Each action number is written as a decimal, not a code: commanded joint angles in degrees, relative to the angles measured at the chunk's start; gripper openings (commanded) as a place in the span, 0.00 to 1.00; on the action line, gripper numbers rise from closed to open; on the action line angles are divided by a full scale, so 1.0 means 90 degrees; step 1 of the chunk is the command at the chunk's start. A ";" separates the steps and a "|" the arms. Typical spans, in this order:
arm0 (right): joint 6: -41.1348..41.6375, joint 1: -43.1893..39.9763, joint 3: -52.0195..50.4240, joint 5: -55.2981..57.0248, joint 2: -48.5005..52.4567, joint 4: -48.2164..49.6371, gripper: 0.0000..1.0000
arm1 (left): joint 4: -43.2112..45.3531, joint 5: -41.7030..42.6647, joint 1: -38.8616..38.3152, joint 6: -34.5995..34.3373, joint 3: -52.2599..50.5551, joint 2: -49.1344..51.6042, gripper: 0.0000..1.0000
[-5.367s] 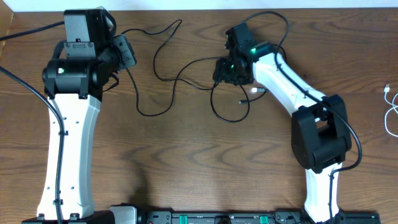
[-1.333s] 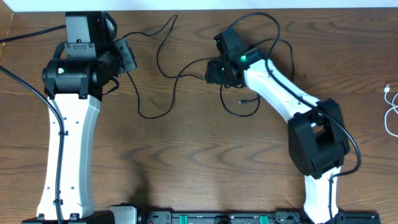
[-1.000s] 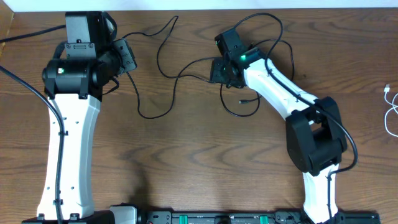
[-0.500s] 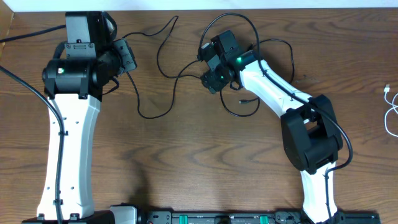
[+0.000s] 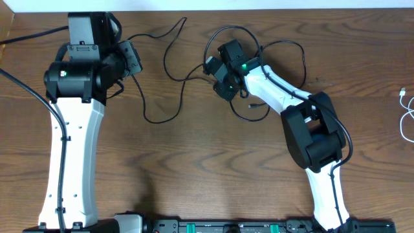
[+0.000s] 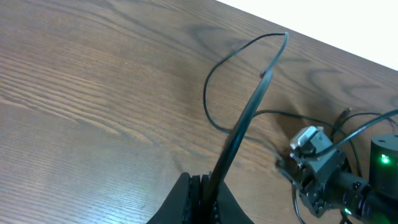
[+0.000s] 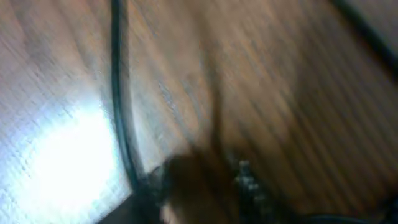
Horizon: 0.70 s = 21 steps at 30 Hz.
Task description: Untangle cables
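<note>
- Two thin black cords (image 5: 158,120) lie looped on the brown wooden table (image 5: 194,181) between the arms; a thin white cord (image 5: 406,120) lies far right.
- Left gripper (image 6: 202,188) pinches one black cord; right gripper (image 5: 218,76) blurred, cannot tell.
- Likely light, limp, slippery: take hold near a plug.

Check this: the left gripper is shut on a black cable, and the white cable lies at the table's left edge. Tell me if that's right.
Wrong on one point: the white cable lies at the table's right edge, not the left, as the overhead view shows. The left gripper is indeed shut on a black cable.
</note>
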 commanded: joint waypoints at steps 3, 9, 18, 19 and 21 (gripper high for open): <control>0.0957 0.0005 0.0223 0.0699 -0.0158 0.0049 0.02 | -0.0015 -0.0078 0.0010 -0.0029 -0.0032 0.0036 0.08; 0.2130 -0.0015 0.0457 0.0457 -0.1005 -0.0986 0.02 | -0.0012 -0.0078 0.0010 -0.0029 -0.0032 0.0036 0.08; 0.2596 -0.0005 0.0457 -0.1486 -0.1258 -0.2667 0.01 | -0.0017 -0.0078 0.0010 -0.0029 -0.0032 0.0036 0.08; 0.2594 -0.0005 0.0459 -0.1579 -0.1275 -0.2671 0.01 | -0.0017 -0.0078 0.0010 -0.0029 -0.0032 0.0036 0.08; 0.2594 -0.0017 0.0532 -0.1923 -0.1360 -0.2662 0.01 | -0.0017 -0.0078 0.0010 -0.0029 -0.0032 0.0036 0.08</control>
